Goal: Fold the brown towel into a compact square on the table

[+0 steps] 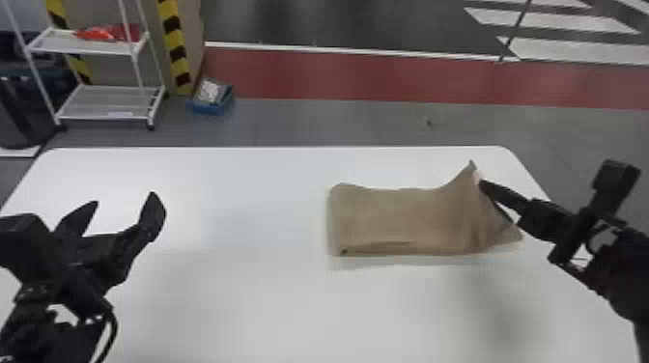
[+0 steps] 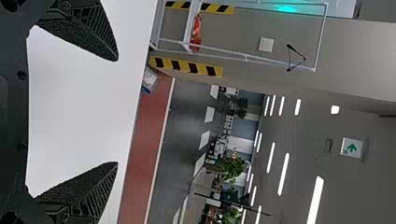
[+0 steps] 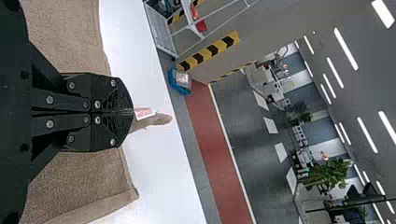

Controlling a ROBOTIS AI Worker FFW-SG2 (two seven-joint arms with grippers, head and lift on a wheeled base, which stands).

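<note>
- Left black gripper: jaws spread wide.
- Right black gripper: pinching corner of brown cloth towel.
- Head view: towel's oblong on white table.
- Right wrist view: white tag at fingertips.

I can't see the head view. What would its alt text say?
The robot's right pincer lifts one corner of a brown towel lying on a white table. The left pincer hangs open at the table's left side.
</note>
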